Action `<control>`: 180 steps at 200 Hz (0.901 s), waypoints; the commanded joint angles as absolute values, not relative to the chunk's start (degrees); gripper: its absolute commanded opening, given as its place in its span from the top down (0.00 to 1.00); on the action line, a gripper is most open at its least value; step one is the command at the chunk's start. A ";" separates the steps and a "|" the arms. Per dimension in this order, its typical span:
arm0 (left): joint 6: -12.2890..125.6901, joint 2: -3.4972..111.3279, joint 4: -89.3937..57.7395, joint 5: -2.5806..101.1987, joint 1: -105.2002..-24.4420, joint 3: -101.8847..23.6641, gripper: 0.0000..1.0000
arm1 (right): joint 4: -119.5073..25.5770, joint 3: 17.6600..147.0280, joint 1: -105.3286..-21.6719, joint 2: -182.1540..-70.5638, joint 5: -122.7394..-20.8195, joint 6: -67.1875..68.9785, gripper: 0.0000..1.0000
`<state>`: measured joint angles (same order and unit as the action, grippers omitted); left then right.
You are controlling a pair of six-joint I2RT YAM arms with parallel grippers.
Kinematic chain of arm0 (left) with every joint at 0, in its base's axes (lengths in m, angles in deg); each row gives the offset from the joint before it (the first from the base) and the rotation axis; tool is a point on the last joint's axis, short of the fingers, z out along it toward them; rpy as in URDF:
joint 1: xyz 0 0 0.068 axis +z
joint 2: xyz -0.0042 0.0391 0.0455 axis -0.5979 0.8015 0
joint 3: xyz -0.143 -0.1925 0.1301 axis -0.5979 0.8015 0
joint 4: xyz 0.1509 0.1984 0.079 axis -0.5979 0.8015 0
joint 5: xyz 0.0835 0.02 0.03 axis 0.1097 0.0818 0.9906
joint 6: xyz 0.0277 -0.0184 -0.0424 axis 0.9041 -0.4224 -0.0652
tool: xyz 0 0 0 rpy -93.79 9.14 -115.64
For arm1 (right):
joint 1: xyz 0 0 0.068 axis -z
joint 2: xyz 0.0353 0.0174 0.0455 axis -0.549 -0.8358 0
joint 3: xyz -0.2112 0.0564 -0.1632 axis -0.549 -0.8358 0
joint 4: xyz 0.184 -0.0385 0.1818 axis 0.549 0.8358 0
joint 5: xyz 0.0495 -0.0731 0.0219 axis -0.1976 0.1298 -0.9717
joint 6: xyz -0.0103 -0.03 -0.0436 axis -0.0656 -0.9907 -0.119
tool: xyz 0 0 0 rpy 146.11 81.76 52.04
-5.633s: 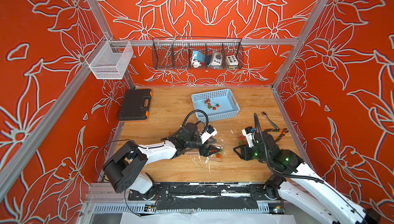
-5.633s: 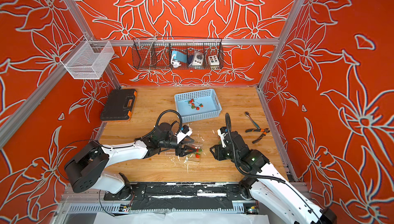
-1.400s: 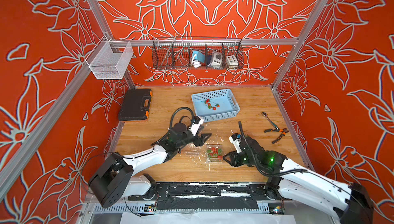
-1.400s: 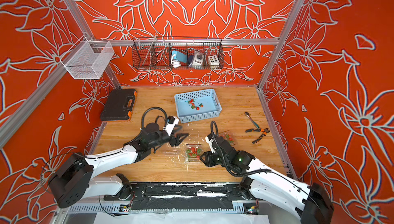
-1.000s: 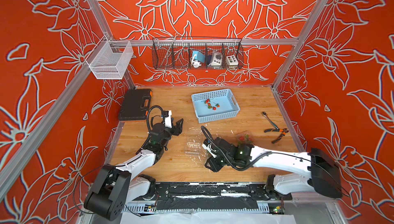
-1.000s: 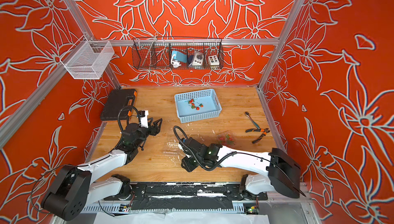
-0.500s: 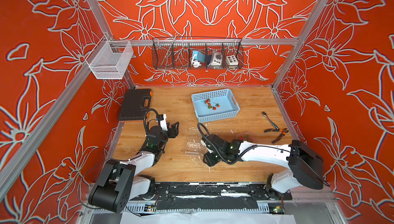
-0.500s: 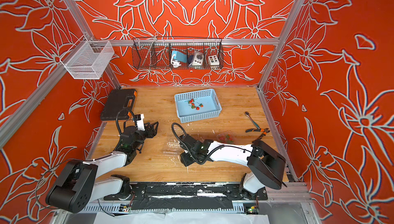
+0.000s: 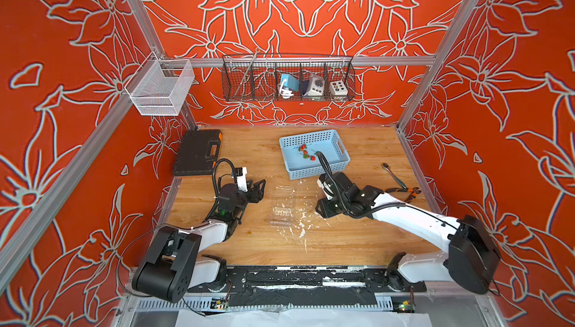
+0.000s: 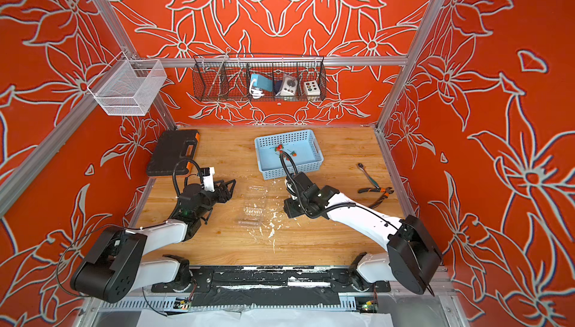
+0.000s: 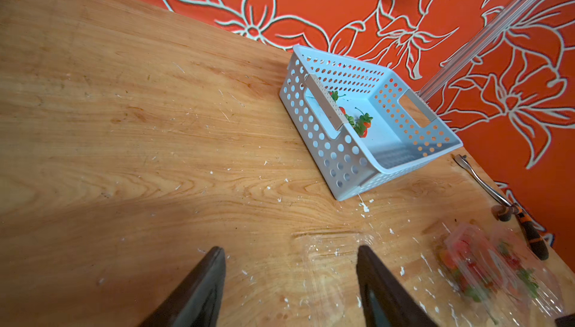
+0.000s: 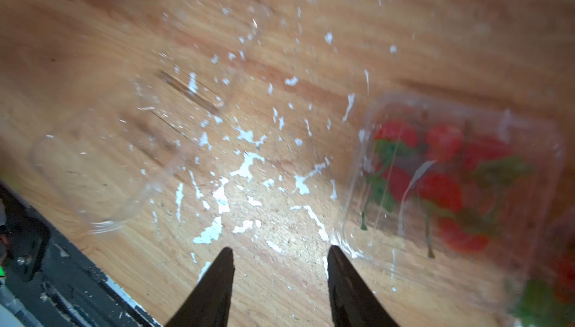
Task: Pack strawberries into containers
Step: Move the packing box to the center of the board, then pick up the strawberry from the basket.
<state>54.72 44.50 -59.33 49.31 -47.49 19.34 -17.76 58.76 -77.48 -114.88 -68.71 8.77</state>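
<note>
A few strawberries (image 9: 306, 153) lie in the light-blue basket (image 9: 312, 173) at the back. One clear container (image 9: 281, 205) stands open with nothing in it mid-table, between my two grippers in both top views (image 10: 253, 205). A shut container (image 12: 451, 179) full of red berries lies just beyond my right gripper's fingertips; the left wrist view shows it too (image 11: 485, 266), blurred. The right arm hides it in both top views. My left gripper (image 9: 257, 190) is open over bare wood, left of the empty container. My right gripper (image 9: 323, 210) is open and holds nothing.
A black tool case (image 9: 197, 152) lies at the back left. A wrench (image 9: 393, 176) and orange-handled pliers (image 9: 403, 190) lie at the right edge. White flecks dot the wood near the empty container. Wire baskets hang on the walls.
My right gripper has drawn back to the right, away from the front edge and the empty container. The left arm has barely moved.
</note>
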 commanded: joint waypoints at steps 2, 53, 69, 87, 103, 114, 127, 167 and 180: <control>54.60 45.82 -61.77 47.80 -48.61 18.60 0.34 | -14.62 65.76 -73.69 -115.27 -67.52 2.77 0.49; 58.17 47.40 -62.98 46.07 -50.91 17.30 0.33 | -9.99 86.03 -66.14 -133.62 -62.92 -7.80 0.49; 59.60 47.05 -63.08 45.97 -51.43 17.31 0.33 | -8.51 92.36 -64.09 -140.31 -62.93 -9.92 0.49; 60.58 47.17 -63.44 45.55 -51.54 17.30 0.33 | -5.98 99.78 -62.18 -147.60 -62.96 -12.07 0.48; 61.22 47.22 -63.53 45.71 -51.66 17.23 0.33 | -3.67 106.26 -60.86 -153.58 -62.82 -13.76 0.47; 61.44 47.13 -63.82 45.87 -51.66 17.21 0.33 | -2.13 110.52 -60.18 -157.32 -62.28 -15.11 0.46; 61.70 47.30 -63.83 46.01 -51.66 17.17 0.33 | -0.06 115.23 -59.54 -161.34 -61.95 -16.74 0.45; 61.81 48.19 -64.39 45.72 -51.66 16.78 0.33 | 4.43 126.64 -57.34 -171.44 -61.74 -19.45 0.44; 61.75 48.59 -64.72 45.32 -51.66 16.73 0.33 | 4.36 128.15 -56.94 -173.17 -62.57 -19.65 0.45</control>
<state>60.95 47.72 -62.52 46.34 -51.38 18.01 -0.06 124.31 -57.68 -169.89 -62.70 -16.61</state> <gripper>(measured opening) 0.671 0.555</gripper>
